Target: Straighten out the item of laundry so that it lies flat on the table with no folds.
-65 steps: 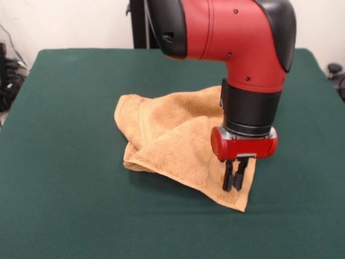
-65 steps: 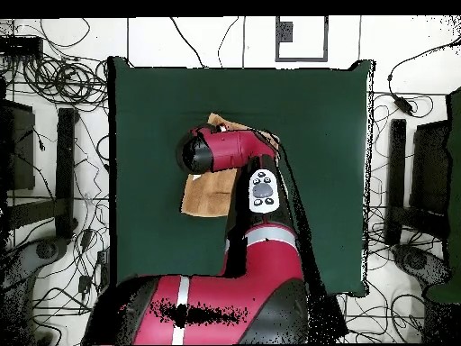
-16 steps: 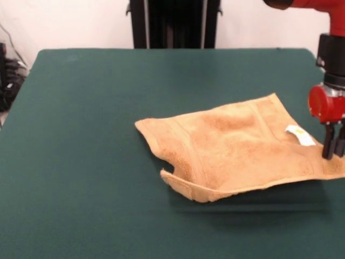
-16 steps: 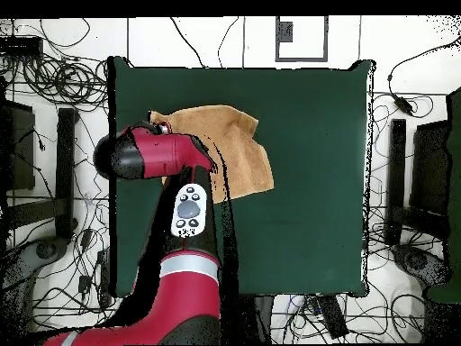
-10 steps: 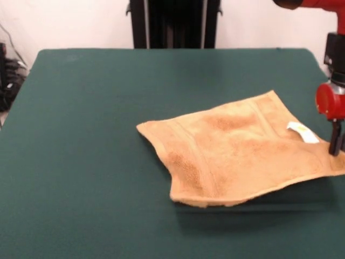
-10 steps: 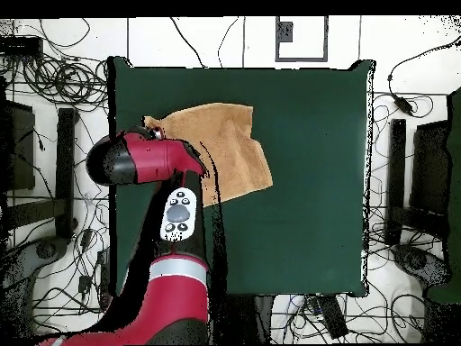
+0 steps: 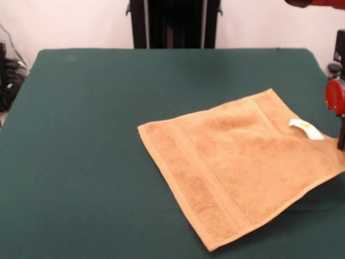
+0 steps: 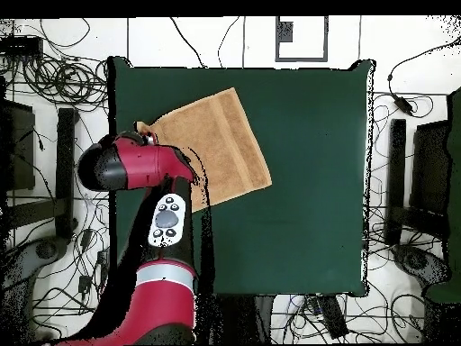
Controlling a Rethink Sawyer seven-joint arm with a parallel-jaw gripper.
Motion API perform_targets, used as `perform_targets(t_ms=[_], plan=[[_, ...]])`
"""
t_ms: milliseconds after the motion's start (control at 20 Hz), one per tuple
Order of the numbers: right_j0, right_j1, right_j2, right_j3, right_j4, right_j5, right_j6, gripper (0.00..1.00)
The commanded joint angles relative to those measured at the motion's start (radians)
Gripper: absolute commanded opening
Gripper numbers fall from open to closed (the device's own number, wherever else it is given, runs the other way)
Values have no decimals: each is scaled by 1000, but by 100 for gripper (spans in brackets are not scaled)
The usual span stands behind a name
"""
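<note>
The towel (image 7: 237, 167) lies spread open on the table (image 7: 97, 135), a tan-orange square turned like a diamond, with one corner pointing toward the camera in the front view and another toward the table's middle. In the front view it sits on the right half of the table, reaching the picture's right edge; in the overhead view (image 8: 212, 151) it sits at the upper left part of the green cloth, near that side's edge. Most of it looks flat, with woven border bands running along two opposite sides. The corner at the front view's right edge appears slightly raised, and a shadow shows under the edge beside it.

A small white label (image 7: 305, 129) sticks out from the towel's edge near that corner. It carries a faint yellowish mark, but any writing on it is too small to read.

The hand (image 7: 340, 141) shows only as a dark finger at the right edge of the front view, below a red joint, right at the towel's raised corner. It is pinching the cloth. In the overhead view the tip of that corner shows just past the red arm (image 8: 135, 164).
</note>
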Motion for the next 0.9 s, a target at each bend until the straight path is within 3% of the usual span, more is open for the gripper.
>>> perform_targets(t_ms=[50, 700, 750, 900], plan=[[40, 61, 20, 108, 74, -62, 311, 0], [39, 56, 20, 120, 71, -98, 282, 0], [39, 56, 19, 121, 73, -98, 281, 100], [42, 57, 16, 120, 73, -98, 282, 100]])
